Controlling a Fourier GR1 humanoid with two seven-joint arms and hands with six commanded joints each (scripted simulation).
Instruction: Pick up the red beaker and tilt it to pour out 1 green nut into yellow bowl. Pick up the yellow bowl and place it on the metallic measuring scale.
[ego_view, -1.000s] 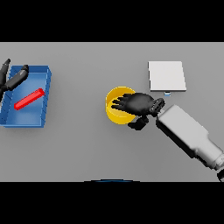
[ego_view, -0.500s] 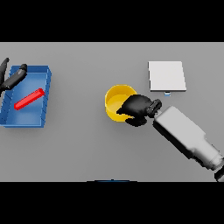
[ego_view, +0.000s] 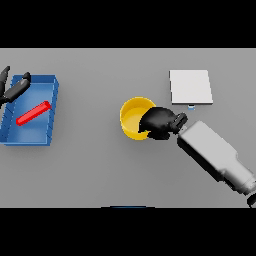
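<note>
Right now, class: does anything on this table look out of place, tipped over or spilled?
The red beaker lies on its side, slanted, inside the blue tray rather than upright. Nothing looks spilled. The yellow bowl stands upright with the right hand curled over its rim. The left hand rests at the tray's far corner.

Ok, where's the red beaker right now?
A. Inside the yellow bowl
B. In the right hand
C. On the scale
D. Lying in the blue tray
D: the red beaker lies on its side in the blue tray, at the table's left.
</note>
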